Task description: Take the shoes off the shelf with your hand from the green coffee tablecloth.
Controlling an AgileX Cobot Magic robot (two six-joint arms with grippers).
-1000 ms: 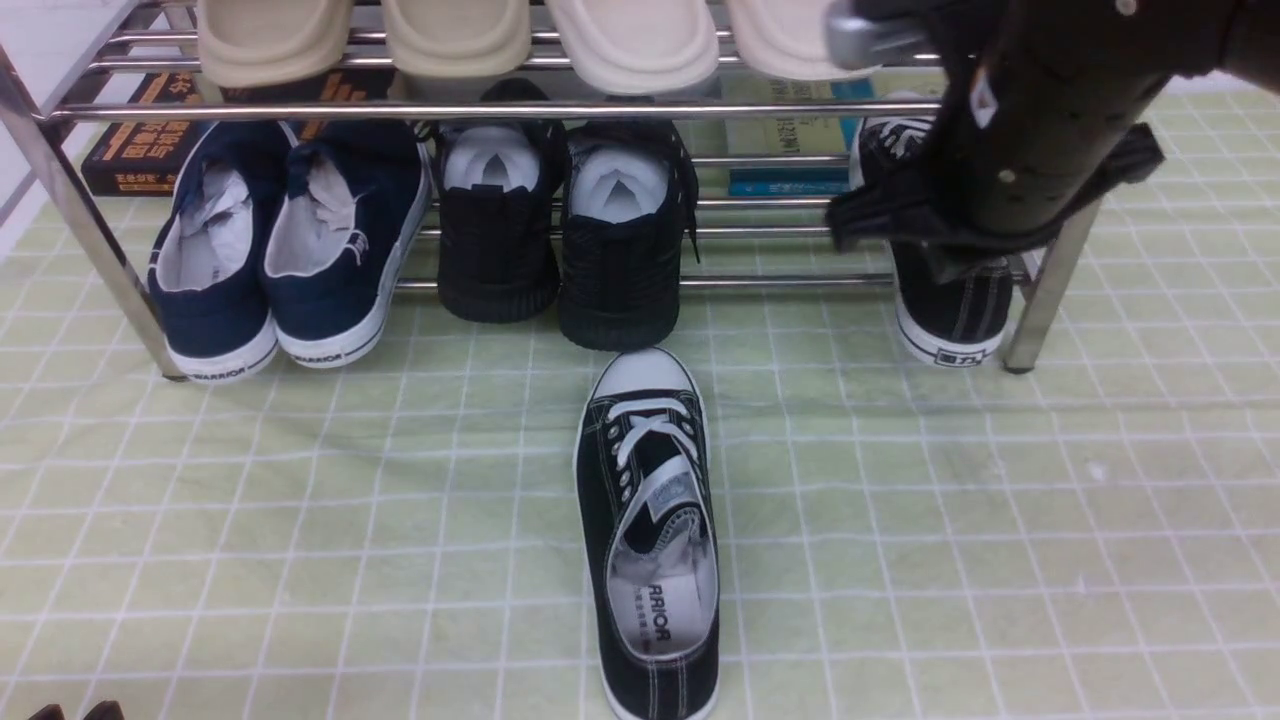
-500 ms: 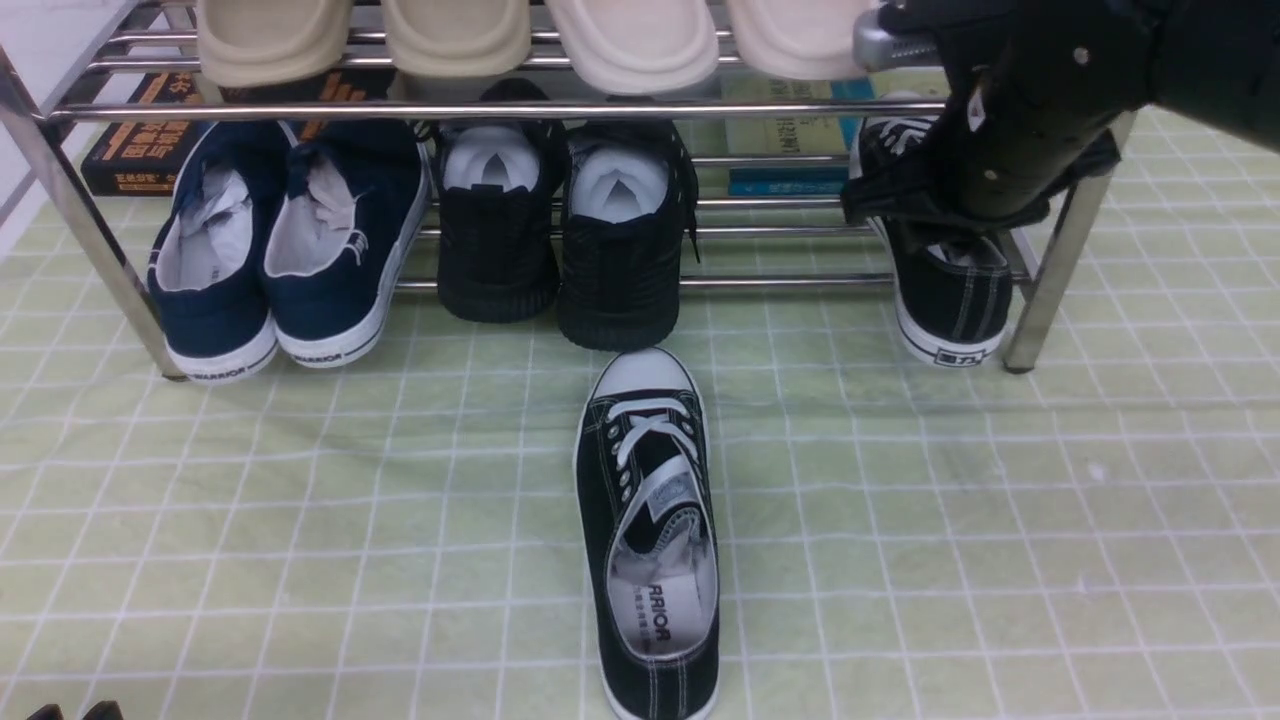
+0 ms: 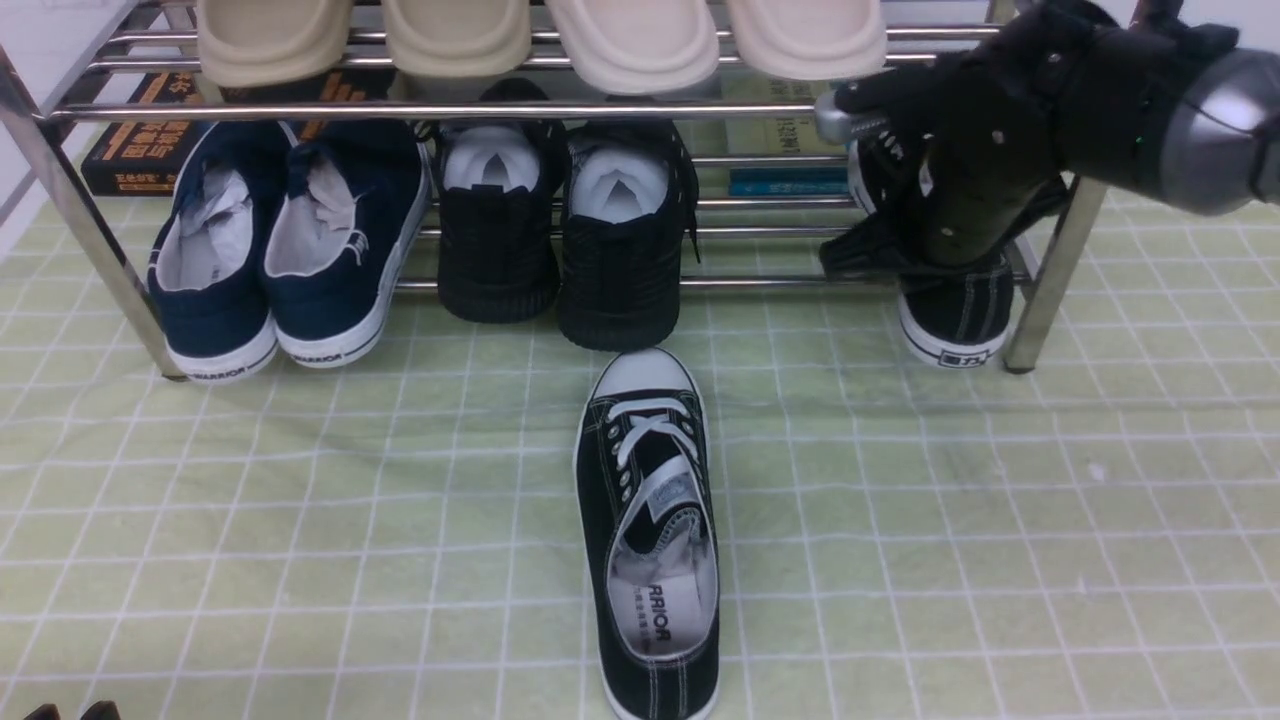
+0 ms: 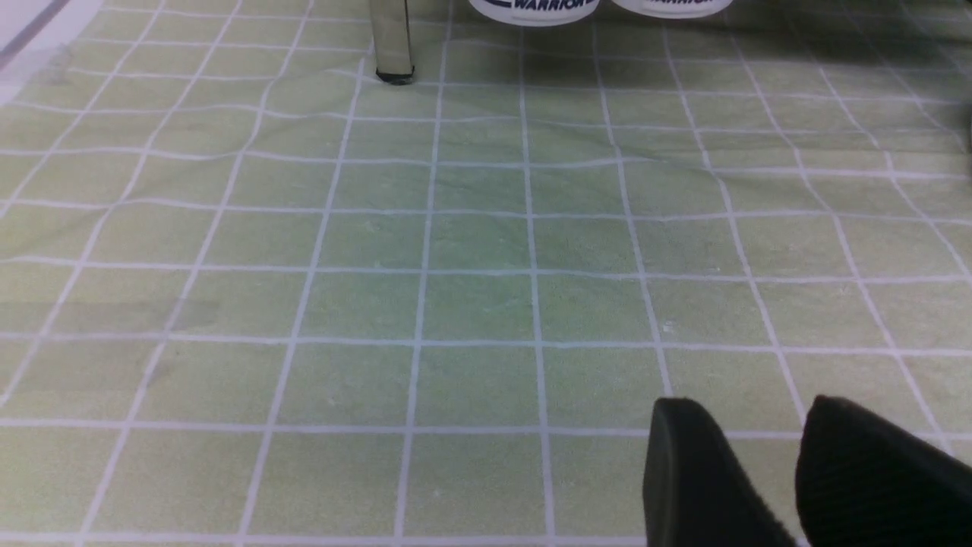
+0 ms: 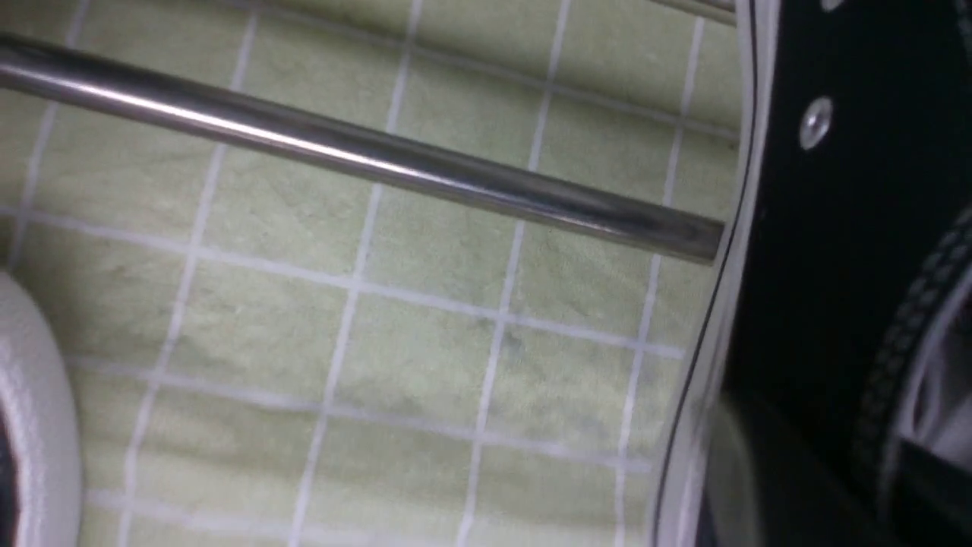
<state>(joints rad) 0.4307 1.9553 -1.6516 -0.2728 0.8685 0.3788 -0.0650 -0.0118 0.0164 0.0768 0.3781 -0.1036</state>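
Observation:
One black canvas shoe (image 3: pixel 650 530) with white laces lies on the green checked tablecloth (image 3: pixel 300 500), toe toward the chrome shelf (image 3: pixel 450 110). Its mate (image 3: pixel 955 320) stands on the lower tier at the right end, heel outward. My right gripper (image 5: pixel 835 486) reaches down onto that shoe (image 5: pixel 805 228). Its fingers are slightly open and have not gripped the shoe yet; in the front view the black arm hides the fingers. My left gripper (image 4: pixel 759 425) hovers low over bare cloth with a narrow gap between its tips and holds nothing.
Navy sneakers (image 3: pixel 280 260) and all-black shoes (image 3: pixel 560 230) fill the lower tier's left and middle. Beige slippers (image 3: pixel 540 40) line the upper tier. Books (image 3: pixel 130 150) lie behind the shelf. The right shelf leg (image 3: pixel 1050 290) stands just beside the shoe my right gripper is reaching for.
The right arm swung round and its gripper dropped lower onto the shoe on the shelf. Neither shoe has shifted, and the left gripper stayed put.

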